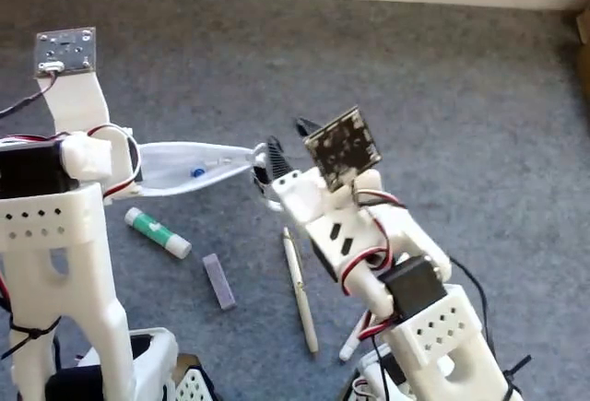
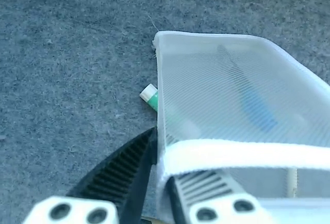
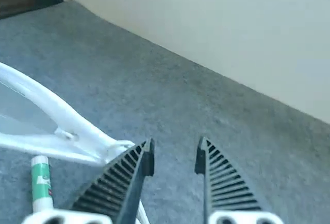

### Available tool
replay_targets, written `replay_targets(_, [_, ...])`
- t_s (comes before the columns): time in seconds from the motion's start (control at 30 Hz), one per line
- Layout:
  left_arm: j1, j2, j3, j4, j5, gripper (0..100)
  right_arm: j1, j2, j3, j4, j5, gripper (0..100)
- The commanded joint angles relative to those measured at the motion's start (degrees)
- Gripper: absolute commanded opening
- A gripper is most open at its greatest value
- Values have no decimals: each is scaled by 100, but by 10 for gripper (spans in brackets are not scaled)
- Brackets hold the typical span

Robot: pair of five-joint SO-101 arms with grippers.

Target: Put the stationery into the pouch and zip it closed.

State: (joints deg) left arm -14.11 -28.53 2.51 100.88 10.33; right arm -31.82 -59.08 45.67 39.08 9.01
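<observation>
A translucent white mesh pouch [image 1: 189, 167] lies stretched between the two arms, with a blue pen [image 1: 197, 171] inside it. My left gripper [image 2: 161, 154] is shut on the pouch's [image 2: 232, 90] white edge band, and the blue pen [image 2: 252, 105] shows through the mesh. My right gripper [image 3: 174, 156] is open with nothing between its fingers. It sits just past the pouch's other end, next to the zipper pull [image 3: 121, 145]. A green glue stick [image 1: 157, 232], a purple eraser [image 1: 219, 281] and a cream pen [image 1: 300, 292] lie on the carpet in front of the pouch.
Grey carpet [image 1: 442, 78] covers the floor, with open room at the back and right. A white marker [image 1: 354, 338] lies partly under the right arm's base. A pale wall [image 3: 216, 23] runs behind the carpet.
</observation>
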Motion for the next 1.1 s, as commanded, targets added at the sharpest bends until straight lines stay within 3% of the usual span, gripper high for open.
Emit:
replay_targets(0.0, [-171,-198,-48,0,26,5,435,-110,-391,462,-53,131])
replay_targets(0.33, [-163,-198,-48,0,26,5,1138,-110,-382,2000,-88,131])
replay_targets(0.73, [-154,-198,-48,0,26,5,1965,-57,-330,3310,-2637,131])
replay_targets(1.07, [-163,-189,-48,0,26,5,2132,-48,602,3574,-3341,131])
